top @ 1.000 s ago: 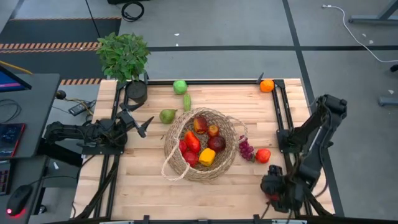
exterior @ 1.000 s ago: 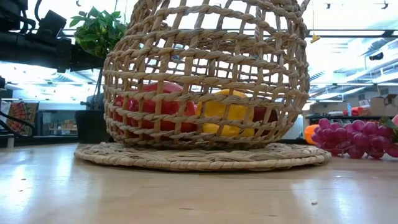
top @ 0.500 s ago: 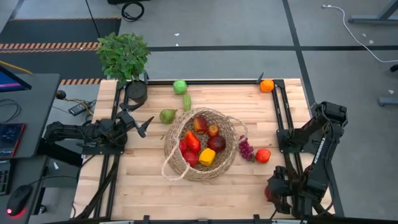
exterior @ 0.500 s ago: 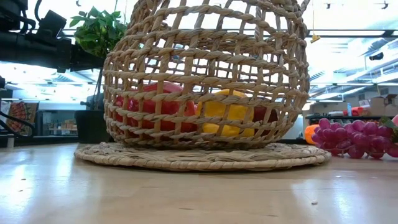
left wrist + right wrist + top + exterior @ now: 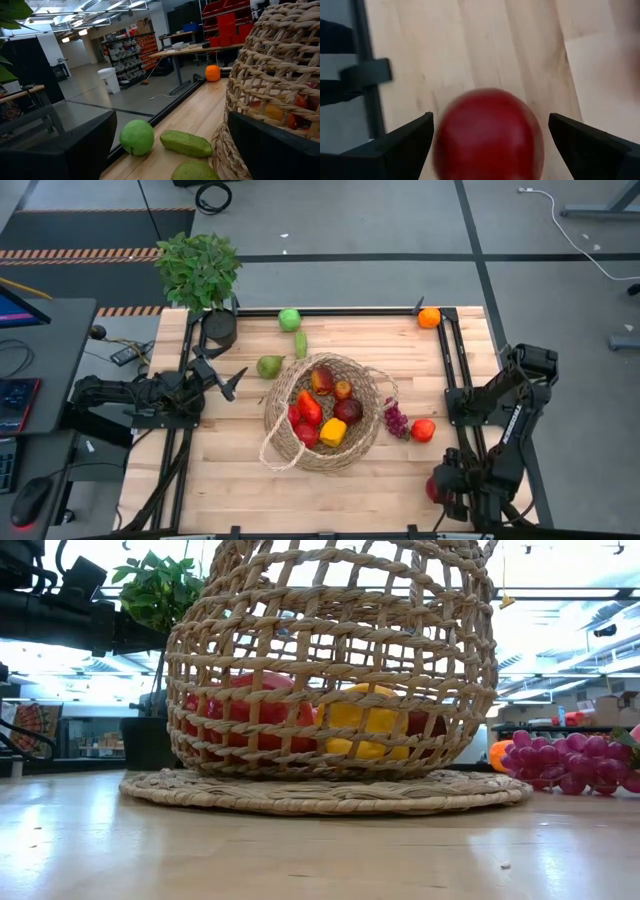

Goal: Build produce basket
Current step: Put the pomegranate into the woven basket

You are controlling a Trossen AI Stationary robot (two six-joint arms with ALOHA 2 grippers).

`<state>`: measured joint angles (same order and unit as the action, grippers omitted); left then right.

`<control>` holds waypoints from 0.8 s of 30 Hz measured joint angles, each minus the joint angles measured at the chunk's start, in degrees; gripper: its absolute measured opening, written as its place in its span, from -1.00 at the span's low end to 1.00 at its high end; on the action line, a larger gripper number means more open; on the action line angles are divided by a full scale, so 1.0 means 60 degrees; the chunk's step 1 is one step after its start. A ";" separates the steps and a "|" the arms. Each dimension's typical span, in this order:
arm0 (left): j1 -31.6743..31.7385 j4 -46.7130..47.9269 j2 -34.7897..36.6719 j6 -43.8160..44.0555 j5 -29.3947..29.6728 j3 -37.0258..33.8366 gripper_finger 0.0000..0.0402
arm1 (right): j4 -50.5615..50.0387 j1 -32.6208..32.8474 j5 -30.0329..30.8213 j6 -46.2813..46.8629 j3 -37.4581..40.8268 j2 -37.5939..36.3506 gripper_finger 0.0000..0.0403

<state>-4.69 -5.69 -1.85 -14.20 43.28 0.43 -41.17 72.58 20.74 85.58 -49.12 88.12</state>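
The tan woven basket (image 5: 322, 412) stands mid-table on its base, holding red, orange and yellow produce. Around it on the wood lie a green apple (image 5: 289, 319), a green oblong piece (image 5: 300, 344), a green pear (image 5: 269, 366), an orange (image 5: 429, 317), purple grapes (image 5: 396, 420) and a red-orange fruit (image 5: 423, 430). My right gripper (image 5: 490, 120) hangs open, pointing steeply down over a round red fruit (image 5: 487, 132) at the near right corner (image 5: 432, 490). Its fingers stand on either side of the fruit, apart from it. My left gripper (image 5: 236, 382) waits open and level, left of the basket.
A potted leafy plant (image 5: 200, 275) stands at the far left corner. Black rails (image 5: 455, 380) run along the table's sides and far edge. In the low view the basket (image 5: 330, 670) fills the middle, with the grapes (image 5: 570, 762) to its right.
My right gripper has sunk toward the red fruit at the near right corner, shifting a little toward the near edge and turning as it went. It stays open. Nothing else has moved.
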 joint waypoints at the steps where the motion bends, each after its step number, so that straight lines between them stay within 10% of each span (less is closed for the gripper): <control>1: 0.0003 0.0000 0.0000 -0.0001 -0.0003 0.0002 0.93 | 0.0225 0.0000 -0.0060 -0.0001 0.0149 0.0000 0.97; 24: 0.0000 0.0003 0.0000 -0.0003 -0.0003 0.0000 0.93 | 0.1108 -0.1289 -0.1708 -0.1445 0.0689 -0.0618 0.86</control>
<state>-4.69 -5.67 -1.85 -14.22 43.27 0.43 -34.52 64.84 10.49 76.91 -44.99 84.41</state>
